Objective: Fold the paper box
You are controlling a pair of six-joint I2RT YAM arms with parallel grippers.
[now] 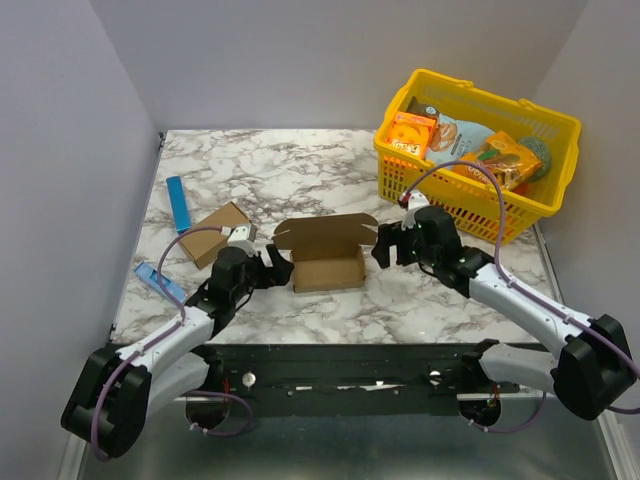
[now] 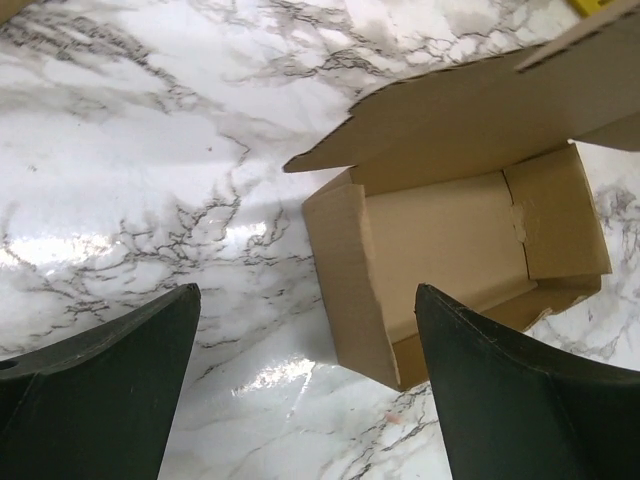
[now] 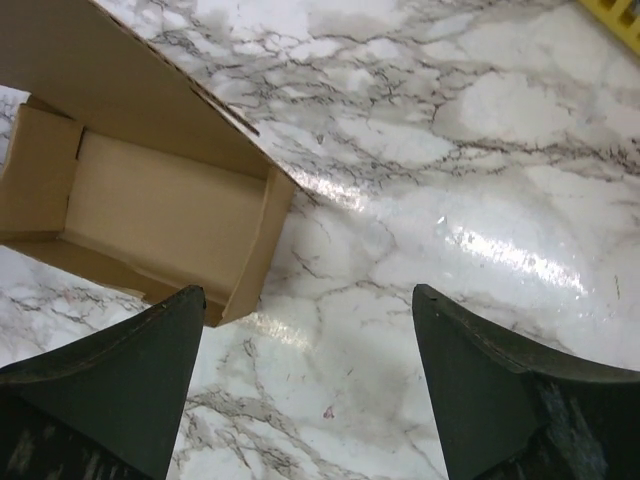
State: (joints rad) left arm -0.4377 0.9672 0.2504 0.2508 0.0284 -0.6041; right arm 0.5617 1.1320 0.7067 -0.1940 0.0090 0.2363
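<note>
The paper box [image 1: 325, 255] sits on the marble table [image 1: 300, 170] near the middle of its front edge, walls up, lid flap open toward the back edge. The left gripper [image 1: 274, 268] hangs just beside its left end, the right gripper [image 1: 385, 246] just beside its right end; both have fingers spread, pinching nothing

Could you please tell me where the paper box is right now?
In the top view the paper box sits mid-table with its lid open, between the left gripper and the right gripper, nearer the arm bases than the yellow basket.
</note>
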